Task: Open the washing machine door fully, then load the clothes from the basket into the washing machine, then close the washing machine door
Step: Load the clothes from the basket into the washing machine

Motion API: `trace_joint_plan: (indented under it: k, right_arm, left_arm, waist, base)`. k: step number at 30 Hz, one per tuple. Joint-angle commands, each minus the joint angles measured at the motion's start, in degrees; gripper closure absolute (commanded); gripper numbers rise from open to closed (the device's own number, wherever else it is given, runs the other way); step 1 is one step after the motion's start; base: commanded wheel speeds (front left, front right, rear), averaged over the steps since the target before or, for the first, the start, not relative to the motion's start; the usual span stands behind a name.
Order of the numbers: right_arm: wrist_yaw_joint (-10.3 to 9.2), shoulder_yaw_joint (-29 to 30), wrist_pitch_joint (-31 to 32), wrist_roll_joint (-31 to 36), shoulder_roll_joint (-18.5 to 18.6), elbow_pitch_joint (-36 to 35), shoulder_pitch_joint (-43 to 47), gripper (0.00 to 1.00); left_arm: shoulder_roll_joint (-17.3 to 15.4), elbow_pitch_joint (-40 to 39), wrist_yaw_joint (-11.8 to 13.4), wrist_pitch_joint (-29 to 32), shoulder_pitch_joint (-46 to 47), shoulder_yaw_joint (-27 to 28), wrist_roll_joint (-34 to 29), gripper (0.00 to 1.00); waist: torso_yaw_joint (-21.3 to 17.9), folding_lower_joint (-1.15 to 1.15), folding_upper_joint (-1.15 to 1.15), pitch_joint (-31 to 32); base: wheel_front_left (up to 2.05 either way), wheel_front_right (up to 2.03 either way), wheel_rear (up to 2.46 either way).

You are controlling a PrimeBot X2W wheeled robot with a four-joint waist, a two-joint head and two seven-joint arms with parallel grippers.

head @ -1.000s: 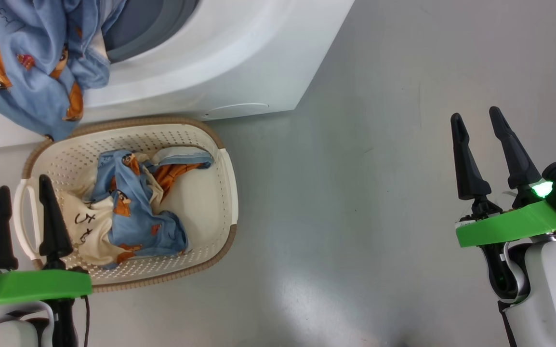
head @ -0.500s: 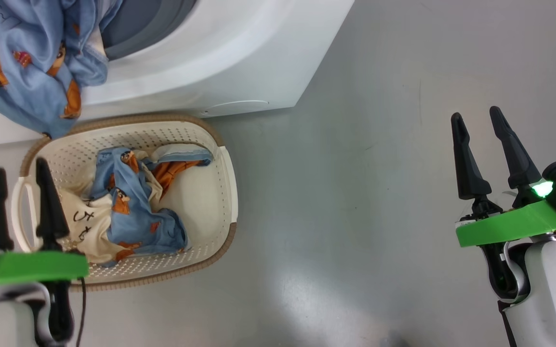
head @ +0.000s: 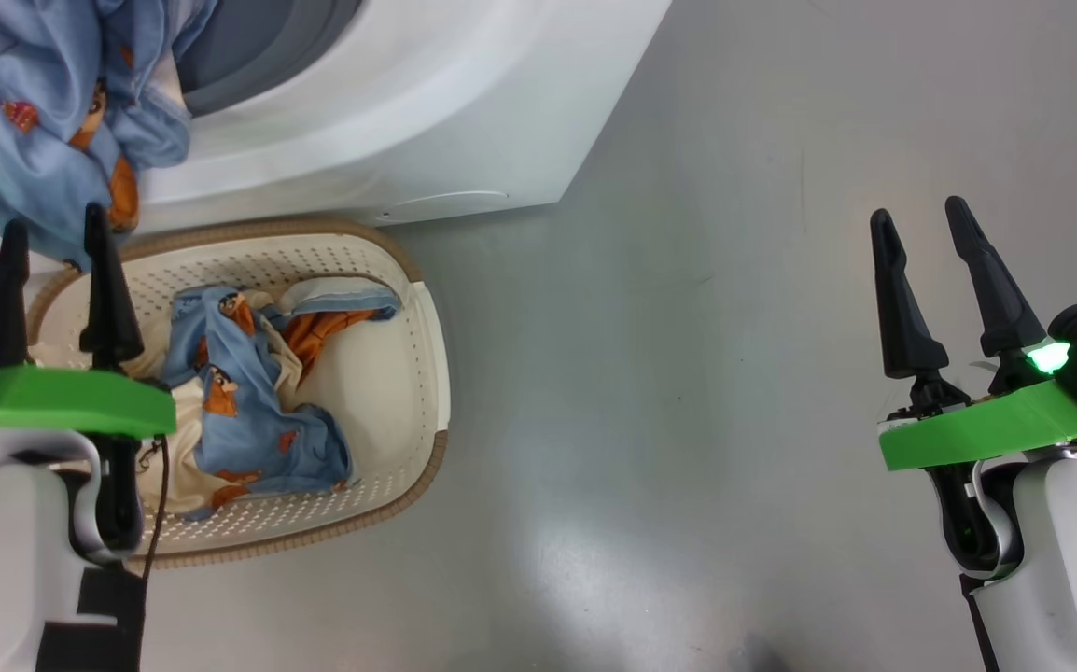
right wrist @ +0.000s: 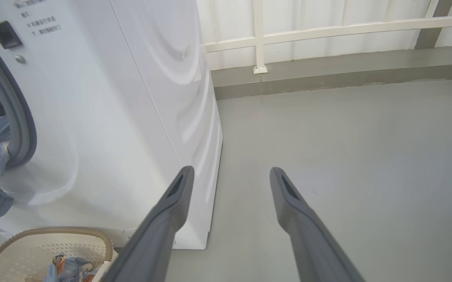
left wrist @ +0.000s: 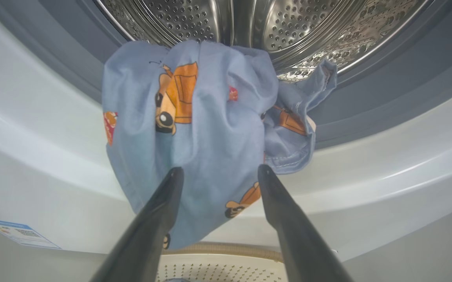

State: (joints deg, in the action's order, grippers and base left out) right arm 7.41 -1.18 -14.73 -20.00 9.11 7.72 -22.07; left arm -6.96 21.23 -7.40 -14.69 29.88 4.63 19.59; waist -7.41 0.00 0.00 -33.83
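Observation:
A light blue garment with orange prints [left wrist: 206,133] hangs out of the washing machine [head: 426,121] mouth, draped over the grey gasket and white front. My left gripper [left wrist: 220,170] is open, its tips just short of that cloth, nothing between them. In the head view that gripper [head: 53,224] is above the basket's left end. The cream basket [head: 417,373] stands on the floor against the machine, with blue and cream clothes [head: 240,401] inside. My right gripper [head: 916,219] is open over bare floor at the right. The washing machine door is out of view.
The steel drum [left wrist: 249,27] is open behind the hanging cloth. A blue label [left wrist: 18,233] sits low on the machine front. Grey floor [head: 688,373] stretches right of the machine. A white railing and low kerb [right wrist: 328,51] run along the far side.
My left gripper has moved from the basket's near left corner toward the garment hanging from the machine mouth. The head camera has shifted slightly. The right arm has stayed put.

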Motion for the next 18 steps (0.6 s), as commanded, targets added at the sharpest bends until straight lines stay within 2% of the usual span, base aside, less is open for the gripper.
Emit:
trace_joint_plan:
  k: [1,18]
  right_arm:
    - [0.08,-1.31,-0.27,-0.12,0.03,-1.36,0.41,0.00]
    - [0.08,-2.17,-0.27,-0.21,-0.44,-1.20,0.38,0.00]
  left_arm:
    - [-2.31,-0.09,-0.09,-0.30,0.72,1.25,0.48,0.00]
    - [-5.36,13.78,-0.09,-0.30,10.42,-1.00,1.05,0.00]
  waist:
    - [-0.17,0.00,0.00,-0.10]
    - [-1.54,0.00,0.00,-0.32]
  base:
    - [0.00,0.00,0.00]
    - [0.00,0.00,0.00]
